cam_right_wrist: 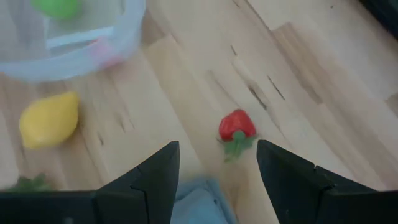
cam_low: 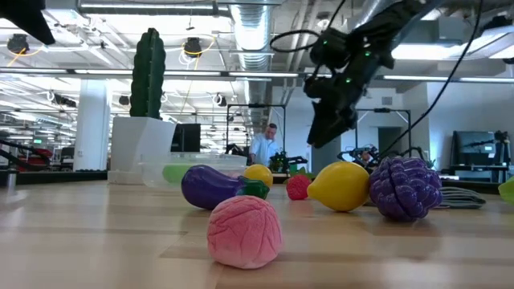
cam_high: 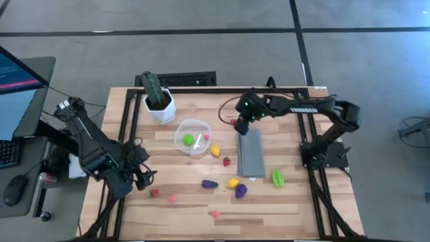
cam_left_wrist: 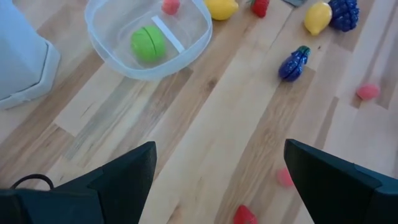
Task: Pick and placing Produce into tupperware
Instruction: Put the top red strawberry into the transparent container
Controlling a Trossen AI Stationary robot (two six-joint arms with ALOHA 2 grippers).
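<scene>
The clear round tupperware (cam_high: 193,136) sits near the table's middle and holds a green piece (cam_left_wrist: 148,43) and a pink one (cam_left_wrist: 170,6). Toy produce lies scattered on the wood: a lemon (cam_high: 215,150), an eggplant (cam_high: 209,183), purple grapes (cam_high: 240,191), a green piece (cam_high: 277,177) and small red and pink ones. My right gripper (cam_right_wrist: 217,146) is open and hovers over the grey cloth's far end, with a red strawberry (cam_right_wrist: 237,127) just ahead of its fingers. My left gripper (cam_left_wrist: 219,149) is open, above the table's near left part.
A cactus in a white pot (cam_high: 156,94) stands just beyond the tupperware on its left. A flat grey cloth (cam_high: 252,151) lies right of the tupperware. Black rails run along the table's left and right edges. A person stands far off in the room (cam_low: 265,144).
</scene>
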